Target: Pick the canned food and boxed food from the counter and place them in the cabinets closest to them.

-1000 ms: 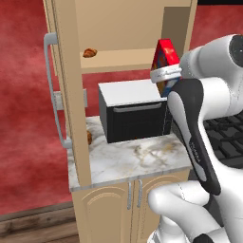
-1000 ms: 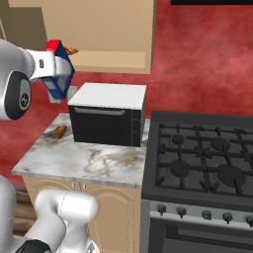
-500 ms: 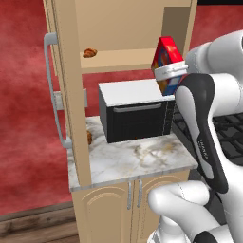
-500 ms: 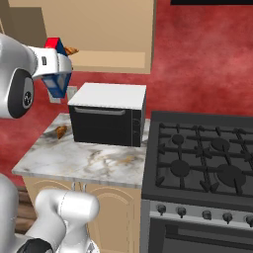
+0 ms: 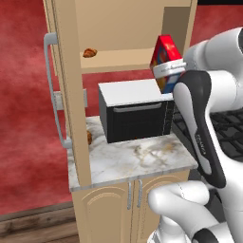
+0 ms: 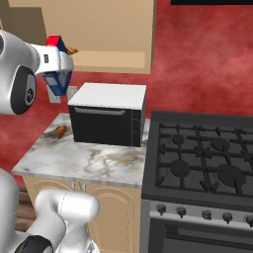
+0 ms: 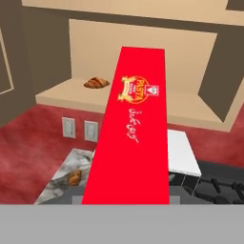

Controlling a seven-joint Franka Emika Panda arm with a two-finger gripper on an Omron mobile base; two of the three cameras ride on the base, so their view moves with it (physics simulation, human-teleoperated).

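Note:
My gripper [image 5: 168,71] is shut on the boxed food [image 5: 165,51], a red carton with blue and yellow print. It holds the carton in the air above the black microwave [image 5: 135,112], level with the open cabinet's lower shelf [image 5: 118,62]. From the right side the carton [image 6: 58,79] hangs just in front of the cabinet [image 6: 99,29]. In the hand view the carton's red face [image 7: 131,128] runs up the middle toward the shelf [image 7: 57,97]. The marble counter [image 5: 142,157] lies below. The canned food is out of view.
A croissant [image 5: 90,52] lies on the shelf's left part and another [image 5: 88,137] on the counter beside the microwave. The cabinet door [image 5: 66,95] stands open at the left, its bar handle [image 5: 51,90] facing out. A black gas stove [image 6: 207,158] adjoins the counter's right.
The gripper has lifted the carton a little higher and turned it more upright, closer to the open cabinet shelf. The counter and microwave have not moved.

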